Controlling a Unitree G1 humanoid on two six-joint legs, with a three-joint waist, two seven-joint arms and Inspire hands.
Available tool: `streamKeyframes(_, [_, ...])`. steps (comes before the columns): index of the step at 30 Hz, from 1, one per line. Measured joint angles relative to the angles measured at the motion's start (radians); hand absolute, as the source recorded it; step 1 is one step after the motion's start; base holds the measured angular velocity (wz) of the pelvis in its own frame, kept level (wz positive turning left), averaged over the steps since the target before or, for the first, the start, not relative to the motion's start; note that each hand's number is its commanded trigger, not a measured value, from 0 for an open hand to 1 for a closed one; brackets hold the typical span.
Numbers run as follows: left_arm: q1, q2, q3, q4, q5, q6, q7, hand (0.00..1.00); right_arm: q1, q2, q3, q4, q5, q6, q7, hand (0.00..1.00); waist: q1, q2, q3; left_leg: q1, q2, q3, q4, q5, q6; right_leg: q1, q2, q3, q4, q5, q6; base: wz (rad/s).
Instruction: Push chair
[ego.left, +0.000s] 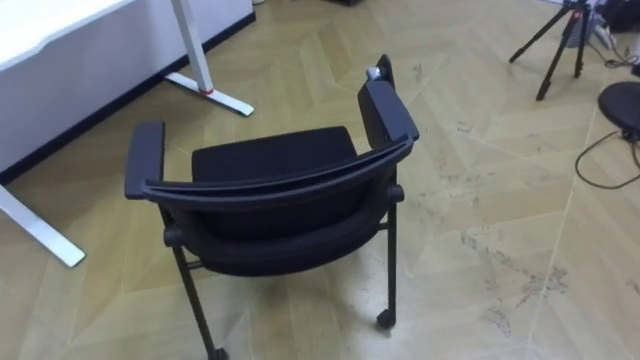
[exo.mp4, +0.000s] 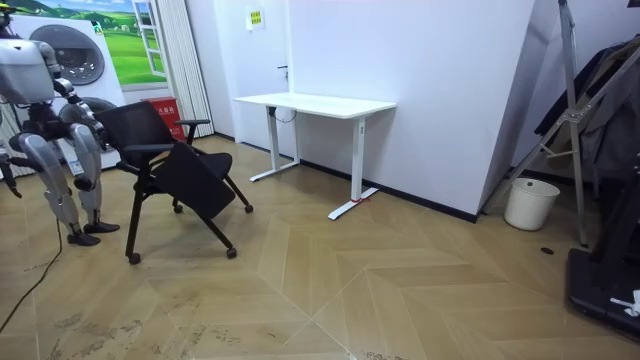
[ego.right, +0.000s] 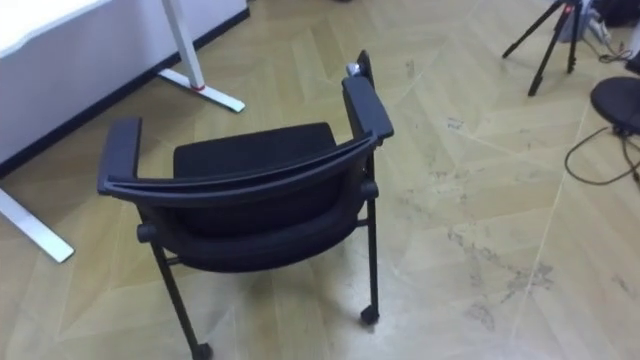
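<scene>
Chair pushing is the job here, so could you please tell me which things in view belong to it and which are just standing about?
Belongs to the job:
- black chair, on castors, its back towards the robot

Just standing about:
- white desk by the wall
- tripod on the floor
- white bucket in the corner

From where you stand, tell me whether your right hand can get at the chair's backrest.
Probably yes: the chair stands close before you, backrest toward you, with nothing between. The desk is off to your left, clear of the right hand's way.
</scene>
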Motion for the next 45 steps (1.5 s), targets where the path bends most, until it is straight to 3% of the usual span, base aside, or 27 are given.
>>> streamKeyframes(24, [0.009,-0.013,0.0,0.0,-0.003,0.001,0.009,0.0,-0.017,0.004,0.0,0.03,0.003,0.001,-0.016,0.0,-0.014,-0.007,0.0039,0.009,-0.004,-0.007,-0.005,-0.008,-0.007,0.01,-0.001,0.014,-0.014,-0.02,-0.003,-0.01])
streamKeyframes(30, [-0.002,-0.01,0.01,0.0,0.0,-0.002,0.108,0.0,-0.023,0.004,0.0,0.032,0.005,0.001,-0.048,0.0,-0.013,-0.005,0.0042,0.02,-0.006,-0.026,-0.005,-0.008,-0.007,0.019,-0.001,0.015,-0.011,-0.02,-0.003,0.0])
streamKeyframes(32, [-0.002,-0.002,0.027,-0.023,0.007,-0.002,0.153,0.0,-0.025,0.002,-0.002,0.029,-0.001,0.001,-0.057,0.0,-0.013,0.0,0.0084,0.029,-0.006,-0.028,-0.005,-0.008,-0.007,0.028,-0.001,0.014,-0.011,-0.022,-0.003,0.0])
streamKeyframes(36, [-0.008,0.005,0.095,-0.049,0.089,-0.013,0.218,0.0,-0.035,-0.001,-0.027,0.031,-0.02,0.0,-0.068,0.0,-0.015,0.004,0.009,0.04,-0.006,-0.03,-0.01,-0.01,-0.01,0.036,0.001,0.014,-0.009,-0.023,-0.004,0.0])
streamKeyframes(40, [-0.016,0.03,0.158,-0.136,0.272,-0.015,0.301,0.0,-0.025,-0.005,-0.06,0.028,-0.025,-0.003,-0.049,0.0,-0.015,0.007,0.0041,0.043,-0.005,-0.038,-0.01,-0.01,-0.01,0.038,0.002,0.011,-0.004,-0.023,-0.004,0.03])
streamKeyframes(45, [-0.043,0.068,0.153,-0.261,0.432,-0.026,0.395,0.0,-0.028,-0.028,-0.065,0.028,-0.046,-0.003,-0.042,0.0,-0.022,0.019,0.0039,0.044,-0.006,-0.041,-0.01,-0.012,-0.008,0.038,0.002,0.01,0.001,-0.024,-0.003,0.01])
